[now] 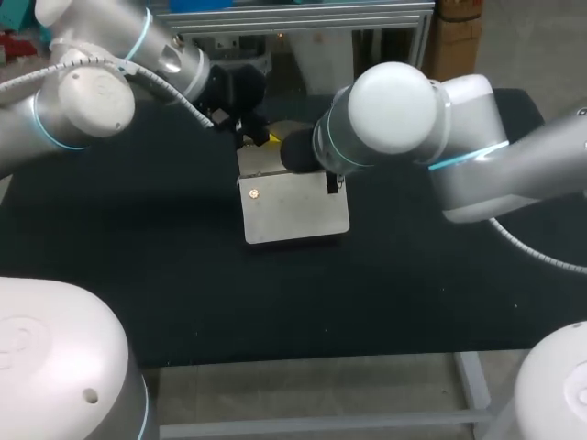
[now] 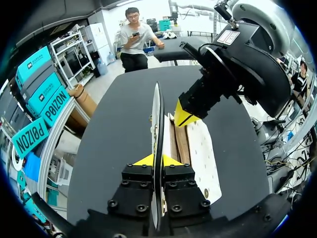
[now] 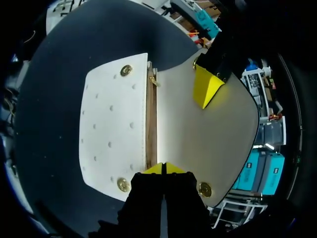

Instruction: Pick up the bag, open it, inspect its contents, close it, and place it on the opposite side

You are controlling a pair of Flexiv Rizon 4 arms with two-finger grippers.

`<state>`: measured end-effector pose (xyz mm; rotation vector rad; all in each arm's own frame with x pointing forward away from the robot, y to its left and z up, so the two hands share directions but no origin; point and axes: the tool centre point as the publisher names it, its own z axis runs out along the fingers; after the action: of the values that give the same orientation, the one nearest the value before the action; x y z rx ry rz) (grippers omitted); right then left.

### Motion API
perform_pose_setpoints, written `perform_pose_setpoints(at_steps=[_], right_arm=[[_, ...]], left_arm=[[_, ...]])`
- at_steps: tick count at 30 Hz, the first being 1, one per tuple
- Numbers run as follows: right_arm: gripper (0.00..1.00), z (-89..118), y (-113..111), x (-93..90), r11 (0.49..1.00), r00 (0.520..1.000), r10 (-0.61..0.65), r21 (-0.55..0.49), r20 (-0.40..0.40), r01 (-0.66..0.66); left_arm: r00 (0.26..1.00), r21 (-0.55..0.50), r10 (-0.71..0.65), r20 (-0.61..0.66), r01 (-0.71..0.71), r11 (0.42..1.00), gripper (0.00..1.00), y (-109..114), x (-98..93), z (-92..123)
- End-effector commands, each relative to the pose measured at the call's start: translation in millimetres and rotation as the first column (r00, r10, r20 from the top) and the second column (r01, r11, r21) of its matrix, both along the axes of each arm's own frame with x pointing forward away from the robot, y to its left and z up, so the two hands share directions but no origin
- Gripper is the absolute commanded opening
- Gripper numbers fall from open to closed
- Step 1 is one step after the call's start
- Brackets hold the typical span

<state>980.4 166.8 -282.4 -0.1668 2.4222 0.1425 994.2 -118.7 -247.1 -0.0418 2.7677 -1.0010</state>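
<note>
A white bag (image 1: 293,215) lies flat on the black table (image 1: 138,275), its flap (image 2: 157,114) lifted upright. My left gripper (image 2: 157,159) is shut on the flap's edge, which shows edge-on between its yellow tips. My right gripper (image 3: 163,167) is shut at the rim of the bag's mouth, where the brown lining (image 3: 151,129) shows between the dotted body (image 3: 114,134) and the smooth flap (image 3: 213,144). In the right wrist view the left gripper (image 3: 205,87) sits against the flap's far side. In the head view the right arm (image 1: 394,119) hides the right gripper.
Brass studs (image 3: 126,70) mark the bag body's corners. Both arms crowd the table's far middle. Bare black table (image 1: 413,293) lies in front of the bag and to both sides.
</note>
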Motion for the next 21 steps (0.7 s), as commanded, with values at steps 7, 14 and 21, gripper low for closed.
perform_pose_setpoints(at_steps=[7, 14, 21], right_arm=[[0.00, -16, 8, 6.9, 1.000, 0.999, 0.014, -0.012, -0.041, -0.015], [0.00, -19, 10, 10.2, 1.000, 0.998, 0.008, -0.025, -0.055, -0.009], [0.00, -21, 11, 5.7, 0.998, 0.995, 0.026, -0.050, -0.099, -0.031]], left_arm=[[1.000, -0.021, 0.001, -0.007, -0.001, 1.000, 0.00, 2, 0.4, -3], [1.000, -0.033, 0.006, -0.006, -0.006, 0.999, 0.00, 4, -1.1, -3], [1.000, -0.051, 0.027, 0.001, -0.027, 0.998, 0.00, 5, -2.2, -3]])
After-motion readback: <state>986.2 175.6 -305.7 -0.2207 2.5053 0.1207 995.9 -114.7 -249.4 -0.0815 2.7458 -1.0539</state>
